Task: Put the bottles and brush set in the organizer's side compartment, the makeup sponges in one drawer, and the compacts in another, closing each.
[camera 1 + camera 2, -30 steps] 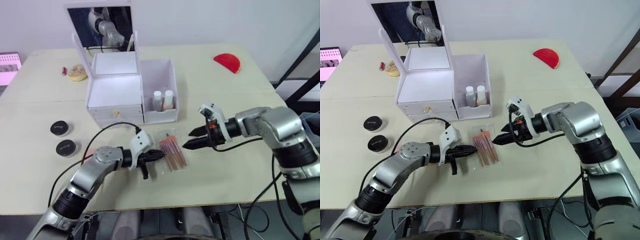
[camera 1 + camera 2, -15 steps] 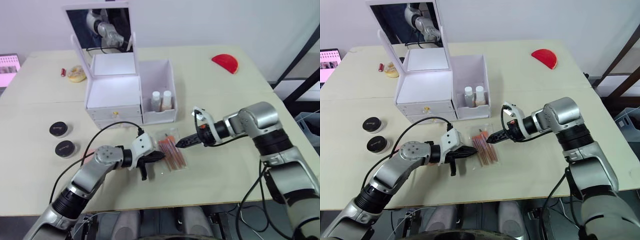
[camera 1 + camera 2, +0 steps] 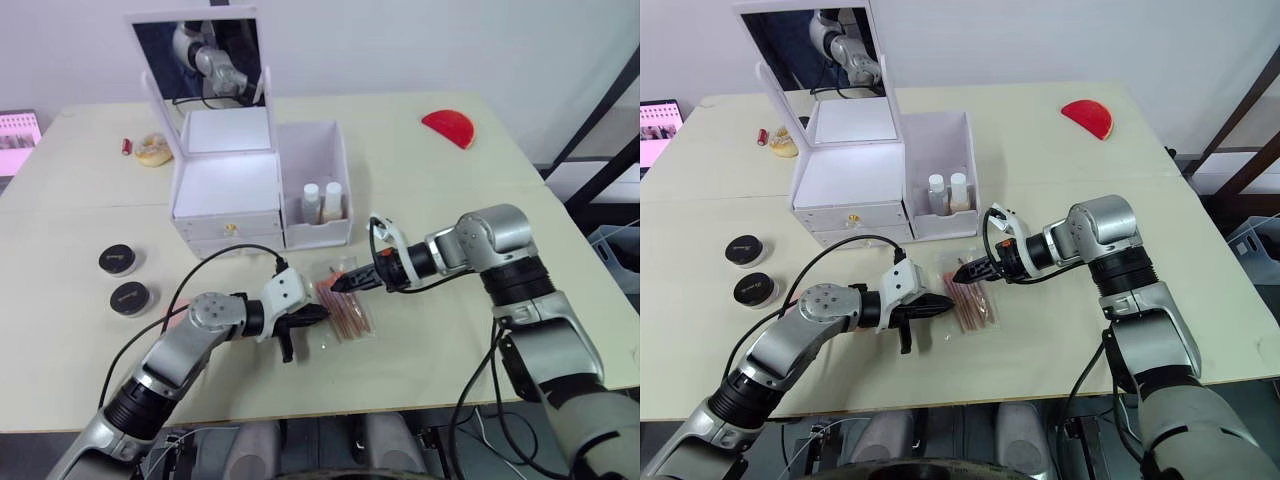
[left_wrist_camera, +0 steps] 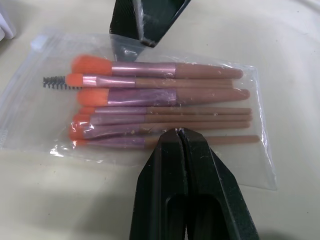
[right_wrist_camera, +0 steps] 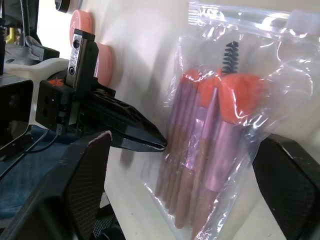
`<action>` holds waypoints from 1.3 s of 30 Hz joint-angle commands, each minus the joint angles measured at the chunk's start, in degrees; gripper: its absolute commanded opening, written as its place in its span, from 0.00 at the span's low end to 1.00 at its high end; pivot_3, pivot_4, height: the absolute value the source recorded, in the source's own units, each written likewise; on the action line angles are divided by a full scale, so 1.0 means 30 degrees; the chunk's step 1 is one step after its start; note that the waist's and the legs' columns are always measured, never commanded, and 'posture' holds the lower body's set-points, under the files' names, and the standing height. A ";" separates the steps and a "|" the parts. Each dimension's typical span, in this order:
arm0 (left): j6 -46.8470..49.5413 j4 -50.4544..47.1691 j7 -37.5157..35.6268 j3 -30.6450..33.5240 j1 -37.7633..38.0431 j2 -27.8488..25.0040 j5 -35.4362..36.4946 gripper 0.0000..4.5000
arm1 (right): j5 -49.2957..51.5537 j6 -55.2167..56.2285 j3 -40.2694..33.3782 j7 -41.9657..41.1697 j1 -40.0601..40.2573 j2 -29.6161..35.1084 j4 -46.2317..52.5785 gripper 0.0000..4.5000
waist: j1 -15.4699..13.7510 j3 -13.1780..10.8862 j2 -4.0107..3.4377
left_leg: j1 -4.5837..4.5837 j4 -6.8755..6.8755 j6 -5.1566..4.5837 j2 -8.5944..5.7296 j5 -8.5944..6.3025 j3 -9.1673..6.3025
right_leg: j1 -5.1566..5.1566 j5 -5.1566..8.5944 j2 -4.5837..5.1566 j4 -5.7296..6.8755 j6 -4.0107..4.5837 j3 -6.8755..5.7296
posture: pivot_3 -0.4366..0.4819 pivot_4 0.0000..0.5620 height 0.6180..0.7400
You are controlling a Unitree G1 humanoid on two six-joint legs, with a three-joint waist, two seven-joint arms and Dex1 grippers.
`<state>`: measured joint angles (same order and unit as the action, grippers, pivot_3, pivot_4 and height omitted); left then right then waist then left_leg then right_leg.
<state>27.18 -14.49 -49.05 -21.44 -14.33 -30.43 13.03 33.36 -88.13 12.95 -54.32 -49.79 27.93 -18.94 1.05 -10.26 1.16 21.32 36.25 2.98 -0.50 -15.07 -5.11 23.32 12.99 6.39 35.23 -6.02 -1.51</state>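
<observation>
A: L end effector [image 4: 178,131]?
B: Fingers pressed together, nothing between them. Tip sits on the near-left edge of the brush set [image 3: 343,306], a clear bag of brushes lying flat on the table [image 3: 450,190].

A: R end effector [image 3: 337,284]?
B: Spread wide, straddling the bag's far end by the bristles. It touches the plastic, not clamped.

A: Where's the rest?
B: Organizer [image 3: 226,190] far of the bag, mirror lid up, both drawers closed. Bottles [image 3: 322,202] upright in the side compartment [image 3: 318,152]. Compacts [image 3: 125,277] at left on the table. Makeup sponges [image 5: 89,40] near-left, beside the L arm.
</observation>
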 commanded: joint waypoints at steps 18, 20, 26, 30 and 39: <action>0.0951 -0.0693 -0.0060 0.1338 0.0673 -0.0043 0.0926 0.12 | 0.0379 0.1077 -0.0027 -0.0664 -0.0353 0.0365 -0.0477 0.00 | 0.0004 -0.0006 -0.0006 | 0.0019 -0.0004 0.0000 0.0000 0.0000 -0.0002 | 0.0017 0.0000 0.0001 -0.0009 -0.0004 0.0000 | 0.48 0.27 1.00; 0.1588 -0.1351 -0.0383 0.1910 0.0834 -0.0007 0.1982 0.27 | 0.0372 0.1115 -0.0176 -0.0686 -0.0391 0.0403 -0.0549 0.00 | -0.0002 -0.0009 -0.0007 | 0.0024 -0.0006 0.0001 0.0000 0.0000 -0.0002 | 0.0026 -0.0001 0.0000 -0.0007 -0.0004 0.0000 | 0.48 0.27 1.00; 0.3076 -0.4646 -0.0959 0.5106 0.2197 -0.1488 0.4944 1.00 | 0.0839 0.0861 -0.1566 -0.0576 -0.0623 0.0962 0.0396 0.00 | 0.0014 -0.0023 0.0002 | 0.0039 -0.0009 0.0001 0.0000 0.0000 -0.0003 | 0.0035 0.0000 0.0001 -0.0017 -0.0005 0.0001 | 0.48 0.27 1.00; 0.4914 -0.7273 -0.1402 0.9713 0.3406 -0.3742 0.8610 1.00 | 0.1994 0.0306 -0.2708 -0.0820 -0.0360 0.2290 0.3280 0.00 | -0.0009 -0.0053 -0.0022 | 0.0052 -0.0035 0.0000 0.0003 -0.0001 -0.0004 | 0.0063 0.0004 0.0000 -0.0017 -0.0004 0.0000 | 0.48 0.27 1.00; 0.7766 -0.9948 0.0661 1.7607 0.5524 -0.6698 1.4141 1.00 | 0.5099 0.2866 -0.6741 -0.1923 0.0832 0.4393 0.9283 0.00 | -0.0081 -0.0074 -0.0019 | 0.0067 -0.0036 0.0000 0.0007 -0.0004 0.0001 | 0.0046 0.0059 0.0005 -0.0076 0.0039 -0.0004 | 0.48 0.27 1.00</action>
<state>49.96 -41.95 -49.43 27.53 2.41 -50.09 52.70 46.54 -83.04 -2.94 -60.00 -45.67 41.13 5.62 0.80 -10.49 1.11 21.50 36.15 2.97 -0.48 -15.08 -5.10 23.44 13.17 6.41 35.02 -5.91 -1.52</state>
